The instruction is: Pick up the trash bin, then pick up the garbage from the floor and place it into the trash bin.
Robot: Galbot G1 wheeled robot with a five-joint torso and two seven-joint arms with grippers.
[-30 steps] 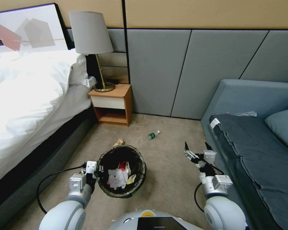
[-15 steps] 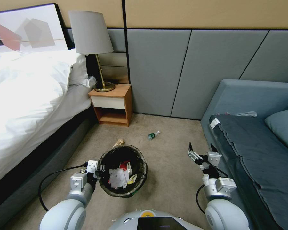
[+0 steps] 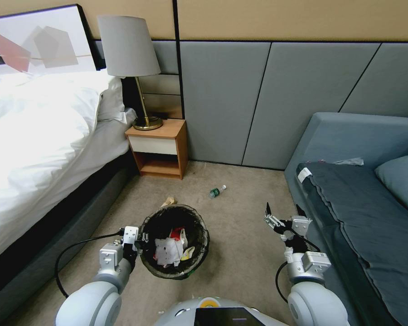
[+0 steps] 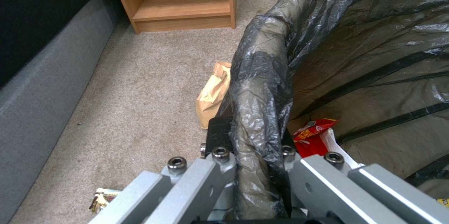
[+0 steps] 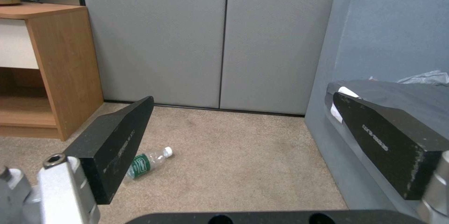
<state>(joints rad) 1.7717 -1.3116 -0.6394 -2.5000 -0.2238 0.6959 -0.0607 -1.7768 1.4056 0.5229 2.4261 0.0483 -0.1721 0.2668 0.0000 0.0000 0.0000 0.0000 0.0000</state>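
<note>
Bin (image 3: 174,242): small round bucket w/ dark bag folded over rim, upright, held at its rim by left gripper (image 3: 138,238), between bed and sofa.
Inside bin: white paper wad (image 3: 167,251), red wrapper (image 3: 176,233), yellow scrap (image 3: 187,253).
Bottle (image 3: 217,191): small, clear, green label, white cap; on its side on carpet, beyond bin, near wall.
Paper scrap (image 3: 169,201): tan, crumpled, on carpet just beside bin's far rim.
Wrapper (image 4: 104,197): yellowish, on carpet near bin.
</note>
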